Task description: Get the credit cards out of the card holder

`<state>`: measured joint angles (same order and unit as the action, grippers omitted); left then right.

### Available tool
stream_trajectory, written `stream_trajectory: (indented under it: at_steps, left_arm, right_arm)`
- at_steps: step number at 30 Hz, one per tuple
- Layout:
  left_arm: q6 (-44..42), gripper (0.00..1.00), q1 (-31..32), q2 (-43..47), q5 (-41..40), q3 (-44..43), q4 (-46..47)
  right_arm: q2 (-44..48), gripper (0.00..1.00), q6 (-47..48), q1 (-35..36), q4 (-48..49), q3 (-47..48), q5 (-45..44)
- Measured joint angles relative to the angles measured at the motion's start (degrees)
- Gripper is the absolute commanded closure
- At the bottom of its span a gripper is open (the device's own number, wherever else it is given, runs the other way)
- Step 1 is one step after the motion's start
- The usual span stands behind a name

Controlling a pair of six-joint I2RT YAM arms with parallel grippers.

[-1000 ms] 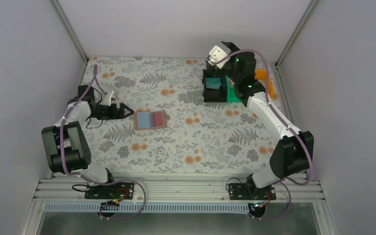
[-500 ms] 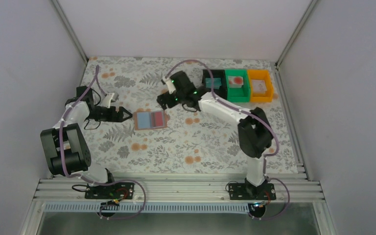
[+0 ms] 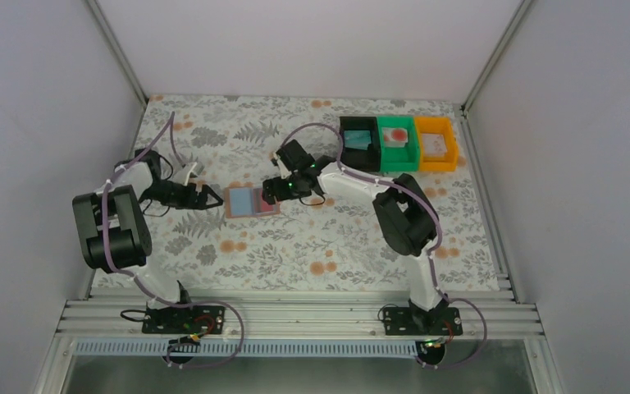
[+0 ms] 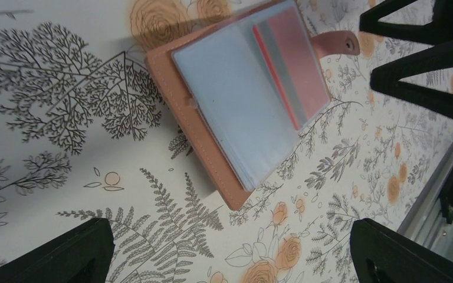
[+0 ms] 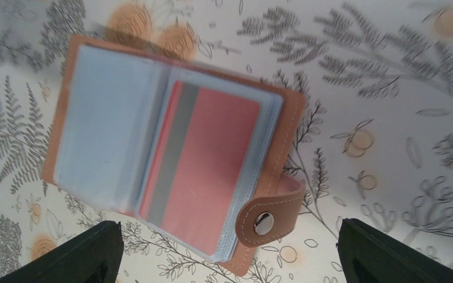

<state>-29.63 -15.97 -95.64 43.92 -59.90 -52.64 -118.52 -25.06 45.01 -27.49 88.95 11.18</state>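
The card holder (image 3: 252, 201) lies open on the floral table, salmon-tan outside with light blue sleeves. A red card with a grey stripe (image 5: 203, 159) sits in its right-hand sleeve, also seen as the red card (image 4: 289, 65) in the left wrist view. My right gripper (image 3: 273, 191) hovers open over the holder's right edge, and the snap tab (image 5: 265, 221) lies between its fingers without touching them. My left gripper (image 3: 213, 197) stands open just left of the holder, touching nothing. A teal card (image 3: 359, 141), a white card with a red mark (image 3: 396, 135) and a whitish card (image 3: 435, 144) lie in the bins.
At the back right stand three bins in a row: black (image 3: 346, 154), green (image 3: 385, 160) and orange (image 3: 453, 154). The right arm stretches from its base across the middle of the table to the holder. White walls close in the table on three sides.
The right arm swung from over the bins at the back right down to the holder's right edge. The left gripper stayed beside the holder, shifting only slightly.
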Motion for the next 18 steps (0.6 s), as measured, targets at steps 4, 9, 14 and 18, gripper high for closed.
stream_trajectory:
  at_steps: [4,9,14,18]
  left_arm:
    - [0.04,0.00,0.04,-2.78,1.49,-0.22,-0.13]
    - [0.66,0.03,2.56,-4.63,3.34,-0.28,0.83]
    - [2.67,0.05,6.86,-8.17,4.20,1.07,3.28]
    - [4.74,0.06,7.63,-9.68,5.35,1.27,4.98]
  right_arm:
    - [-2.60,0.07,-1.29,0.09,-0.26,0.15,2.36]
    - [-4.87,0.09,-1.73,0.13,-2.36,1.42,2.32]
    - [-5.29,0.18,-1.46,-0.13,-3.61,3.61,1.27]
    - [-5.66,0.30,-1.22,-0.72,-3.69,4.42,1.57]
